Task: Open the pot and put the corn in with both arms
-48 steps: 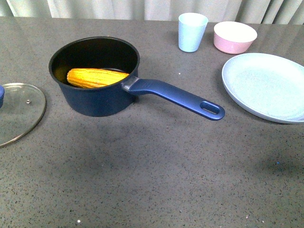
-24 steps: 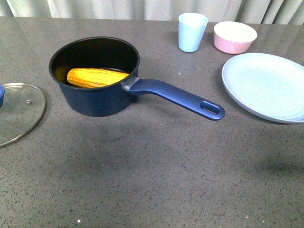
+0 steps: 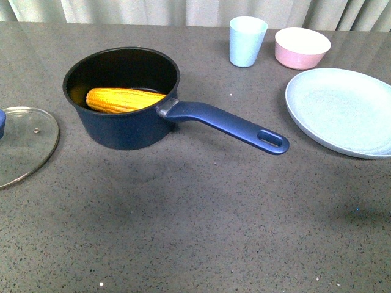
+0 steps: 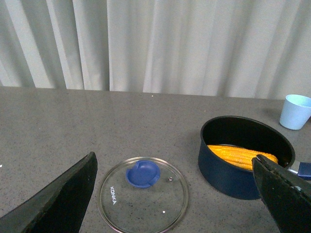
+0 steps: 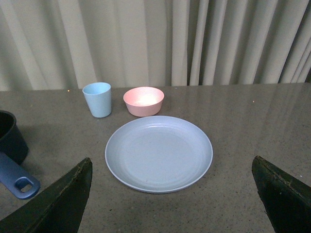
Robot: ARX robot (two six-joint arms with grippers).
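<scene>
The dark blue pot (image 3: 125, 125) stands uncovered on the grey table, its long handle (image 3: 226, 125) pointing right toward the front. The yellow corn (image 3: 122, 99) lies inside it. The pot (image 4: 228, 174) and corn (image 4: 238, 156) also show in the left wrist view, and part of the pot handle (image 5: 17, 182) shows in the right wrist view. The glass lid (image 3: 21, 143) with a blue knob lies flat on the table left of the pot. My left gripper (image 4: 175, 194) is open and empty, raised above the lid (image 4: 143, 194). My right gripper (image 5: 172, 199) is open and empty above the plate. Neither arm shows in the front view.
A large light blue plate (image 3: 342, 110) lies at the right. A light blue cup (image 3: 247, 41) and a pink bowl (image 3: 302, 47) stand at the back right. A curtain hangs behind the table.
</scene>
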